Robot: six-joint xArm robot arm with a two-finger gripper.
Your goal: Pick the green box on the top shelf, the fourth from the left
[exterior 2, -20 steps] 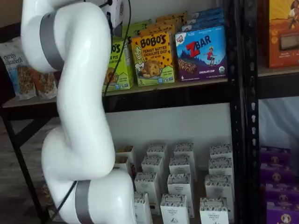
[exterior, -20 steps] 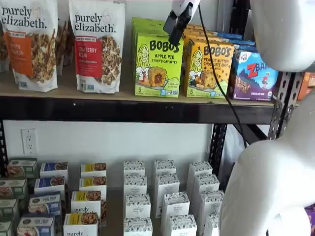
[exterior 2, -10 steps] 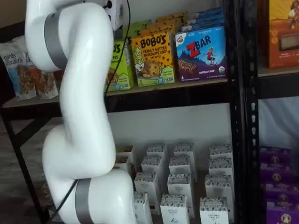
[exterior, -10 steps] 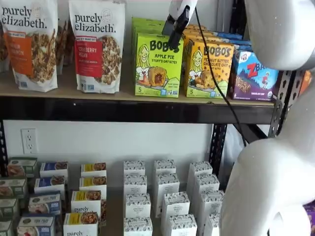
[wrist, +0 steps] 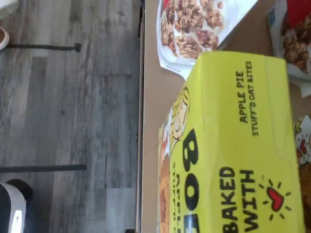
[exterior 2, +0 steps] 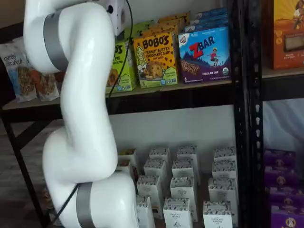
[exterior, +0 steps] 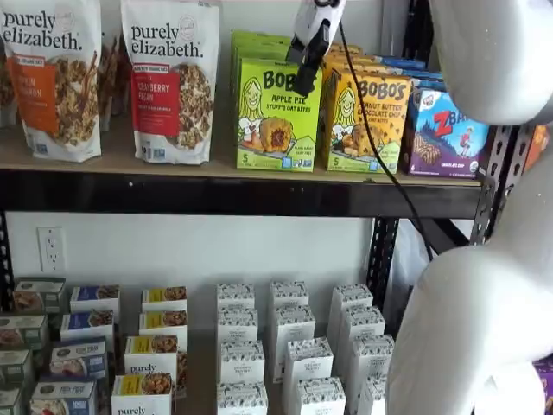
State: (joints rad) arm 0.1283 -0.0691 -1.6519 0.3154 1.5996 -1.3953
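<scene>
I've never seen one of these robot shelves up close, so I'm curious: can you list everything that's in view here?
Green box: a row, lime green, Bobo's Apple Pie, top shelf, front one under the gripper.
Bobo's peanut butter boxes: a row, yellow-orange, right of the green.
ZBar boxes: a row, blue, further right.
Purely Elizabeth granola bags: at least two, white, left on the top shelf.
Small cartons: many, white and mixed colours, lower shelf.
Orange box: one, next bay.
Purple boxes: several, below it.
Wall outlet: one, white.
Arm: one, white.
Gripper: one, black fingers side-on, at the green box's top front.
</scene>
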